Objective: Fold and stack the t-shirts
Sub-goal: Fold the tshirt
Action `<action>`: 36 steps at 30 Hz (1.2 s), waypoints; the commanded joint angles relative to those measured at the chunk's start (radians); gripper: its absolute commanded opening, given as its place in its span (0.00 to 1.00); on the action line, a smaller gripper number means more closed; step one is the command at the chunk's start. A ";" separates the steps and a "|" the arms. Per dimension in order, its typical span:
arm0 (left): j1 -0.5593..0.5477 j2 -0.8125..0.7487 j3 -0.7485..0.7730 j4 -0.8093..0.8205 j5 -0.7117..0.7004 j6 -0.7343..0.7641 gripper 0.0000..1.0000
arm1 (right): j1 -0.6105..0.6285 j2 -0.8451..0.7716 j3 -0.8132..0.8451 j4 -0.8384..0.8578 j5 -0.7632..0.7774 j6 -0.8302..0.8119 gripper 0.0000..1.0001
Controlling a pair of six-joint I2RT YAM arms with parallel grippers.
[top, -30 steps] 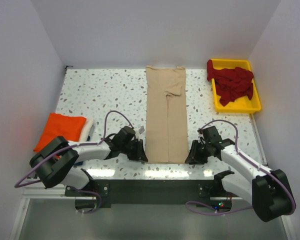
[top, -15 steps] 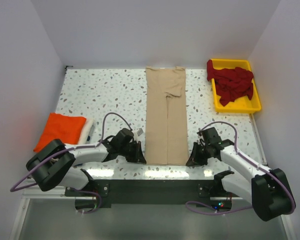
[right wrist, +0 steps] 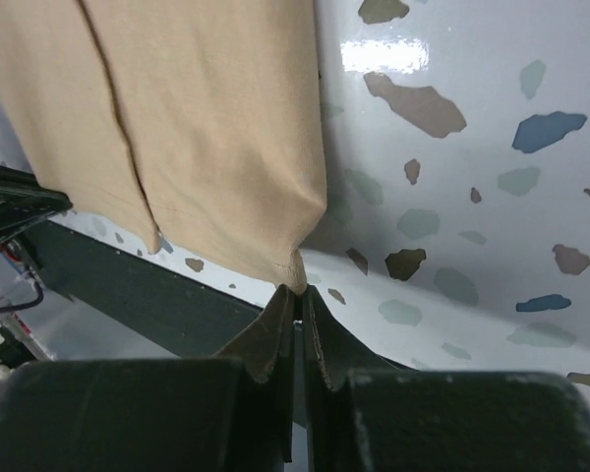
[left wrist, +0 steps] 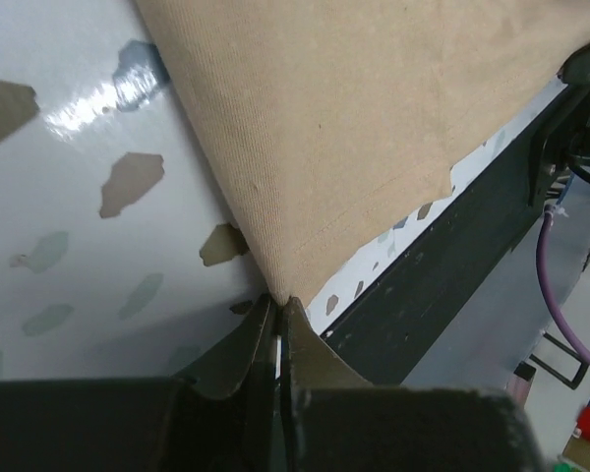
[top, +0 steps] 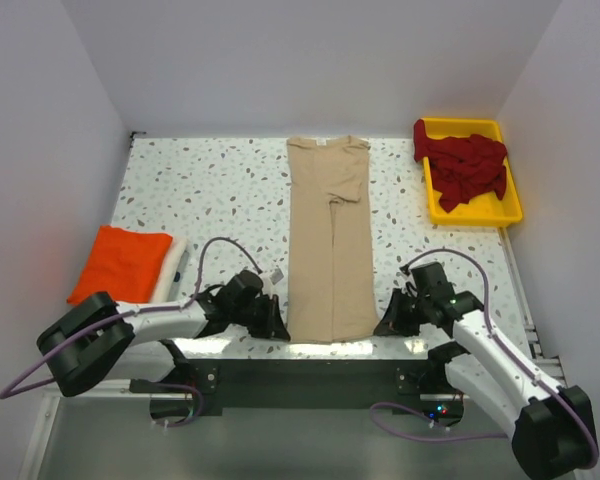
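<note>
There are two robot arms, and each one has one end effector. One beige t-shirt (top: 328,240) lies flat down the middle of the bench (top: 210,190). It is folded into a long, thin strip with its sleeves tucked in. Its collar end is at the far side and its bottom end is at the near edge.

The left end effector (top: 277,324) has its two fingers pinched tight on the near left corner of the beige t-shirt. The right end effector (top: 384,324) is pinched the same way on the near right corner. The cloth looks soft, with tiny ribs in it (the left wrist view shows them best).

One orange t-shirt (top: 120,262) sits folded at the left side of the bench. A bit of white cloth (top: 177,256) peeks out from under it.

One yellow tray (top: 500,212) of hard plastic sits at the far right corner. Dark red t-shirts (top: 465,165) lie in it in a crumpled heap, and I cannot tell how many.

The bench top is shiny white with lots of little grey, brown and blue specks. Plain pale walls (top: 310,60) stand on three sides. One black rail (top: 300,380) runs along the near edge.
</note>
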 commanded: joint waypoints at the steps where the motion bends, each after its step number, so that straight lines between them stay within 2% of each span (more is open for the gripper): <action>1: -0.047 -0.036 -0.025 0.032 -0.014 -0.053 0.00 | 0.002 -0.080 -0.018 -0.076 -0.043 0.026 0.00; 5: -0.056 -0.092 -0.046 0.052 -0.028 -0.102 0.00 | 0.002 -0.172 -0.033 -0.106 -0.059 0.044 0.00; 10: -0.046 -0.085 0.104 -0.013 -0.066 -0.065 0.00 | 0.002 -0.168 0.016 -0.014 -0.046 0.095 0.00; 13: -0.003 -0.022 0.206 -0.005 -0.048 -0.049 0.00 | 0.001 -0.076 0.089 0.105 -0.013 0.128 0.00; 20: 0.143 0.121 0.410 0.038 -0.028 -0.052 0.00 | 0.001 0.266 0.364 0.351 0.122 0.179 0.00; 21: 0.158 0.160 0.432 0.047 -0.031 -0.049 0.00 | 0.001 0.361 0.393 0.385 0.125 0.184 0.00; 24: 0.218 0.249 0.512 0.087 -0.058 -0.052 0.00 | -0.002 0.522 0.510 0.423 0.153 0.181 0.00; 29: 0.304 0.442 0.660 0.141 -0.011 -0.068 0.00 | -0.025 0.705 0.675 0.483 0.205 0.164 0.00; 36: 0.388 0.636 0.842 0.139 0.047 -0.053 0.00 | -0.082 0.947 0.841 0.519 0.136 0.172 0.00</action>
